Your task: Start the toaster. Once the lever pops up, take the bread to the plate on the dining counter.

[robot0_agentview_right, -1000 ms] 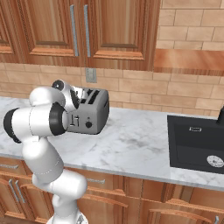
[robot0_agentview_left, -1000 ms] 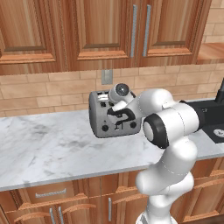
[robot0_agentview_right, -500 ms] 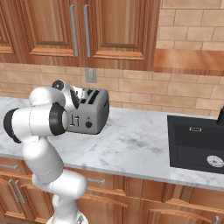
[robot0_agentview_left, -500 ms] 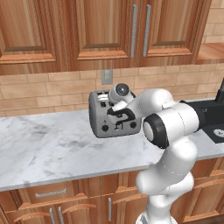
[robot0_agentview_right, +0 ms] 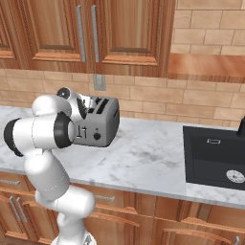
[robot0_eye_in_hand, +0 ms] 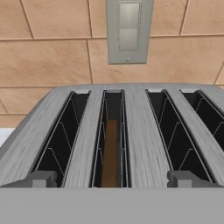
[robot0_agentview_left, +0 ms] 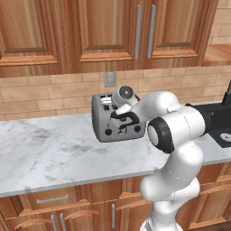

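The silver-grey toaster (robot0_agentview_left: 104, 118) stands on the marble worktop against the brick wall, also seen from its other side (robot0_agentview_right: 103, 125). In the hand view I look down on its top (robot0_eye_in_hand: 135, 131) with four black slots. The brown bread (robot0_eye_in_hand: 111, 148) sits low inside the second slot from the left. My gripper (robot0_eye_in_hand: 113, 179) hovers over the toaster's front edge, open, its fingertips (robot0_eye_in_hand: 41, 178) wide apart with nothing between them. From the left base view the gripper (robot0_agentview_left: 124, 118) is at the toaster's front top. The plate and the dining counter are out of view.
A light switch (robot0_eye_in_hand: 129, 28) is right behind the toaster. A black sink (robot0_agentview_right: 215, 158) is set into the marble worktop (robot0_agentview_left: 45, 149) to the right. Wooden cabinets (robot0_agentview_left: 113, 31) hang above the brick wall.
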